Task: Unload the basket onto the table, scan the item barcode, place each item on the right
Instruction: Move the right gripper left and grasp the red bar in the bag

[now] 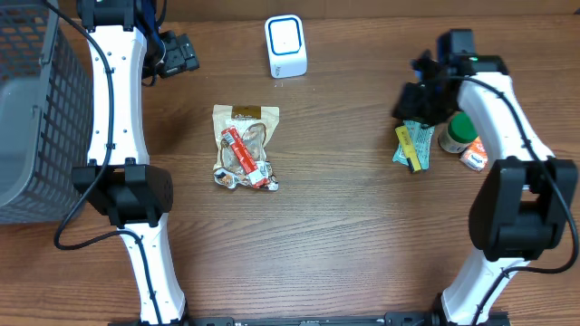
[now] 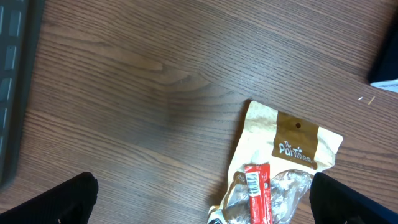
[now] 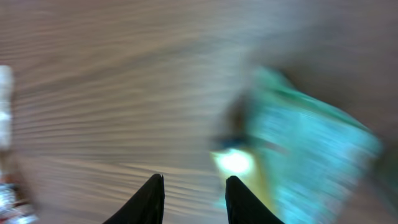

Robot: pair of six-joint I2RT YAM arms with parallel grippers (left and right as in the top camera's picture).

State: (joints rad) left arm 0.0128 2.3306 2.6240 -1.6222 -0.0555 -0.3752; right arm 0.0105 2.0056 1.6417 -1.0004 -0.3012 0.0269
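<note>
Right pincer (image 3: 194, 199): two dark fingertips low in its own blurred view, slightly spread, bare wood between them, pinching nothing.

Teal packet (image 3: 311, 143): flat on the surface, just to one side of those fingertips and not between them. From overhead the packet (image 1: 412, 145) shows a yellow strip, and its far end lies under the dark pincer head.

Green-lidded jar (image 1: 458, 131): upright, just beside the packet, under the right arm.

Small orange packet (image 1: 473, 158): flat, just beside the jar.

Left pincer (image 2: 202, 200): spread wide, one fingertip at each lower corner of its view, holding nothing.

Snack pouch (image 2: 280, 155): cream with a brown label, flat on the surface, reaching up between the two left fingertips but touching neither. Overhead it (image 1: 245, 145) sits mid-surface, well apart from the teal packet.

Red stick (image 2: 257, 194): lying on the pouch, barcode facing up.

White scanner (image 1: 286, 45): at the far edge, beyond the pouch, nothing between them.

Grey basket (image 1: 36, 109): far left, beside the left arm.
</note>
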